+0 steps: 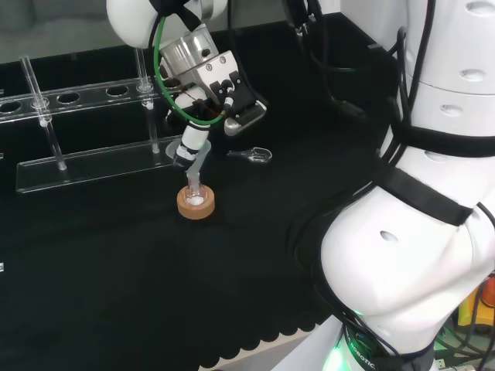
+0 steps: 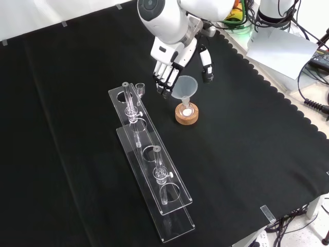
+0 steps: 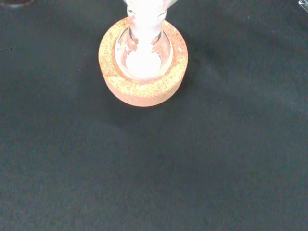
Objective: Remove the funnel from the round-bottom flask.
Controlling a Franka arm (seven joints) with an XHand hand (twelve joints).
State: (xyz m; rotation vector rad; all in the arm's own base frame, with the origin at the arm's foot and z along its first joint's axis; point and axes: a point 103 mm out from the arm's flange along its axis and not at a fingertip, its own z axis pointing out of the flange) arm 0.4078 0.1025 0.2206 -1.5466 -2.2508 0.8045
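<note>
On cork ring (image 2: 186, 116), flask, funnel (image 2: 184, 85), unlabelled

The tabletop (image 2: 77, 103) is covered by black cloth with a scalloped edge (image 2: 288, 103). In the front view, a pale floor (image 2: 31, 15) is seen at far left, and cables (image 2: 313, 103) at right.

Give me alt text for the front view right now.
A clear funnel sits in a small round-bottom flask on a cork ring, with the hand just above it, fingers pointing down beside the funnel's rim. A clear test-tube rack lies to the left on the black cloth.
</note>
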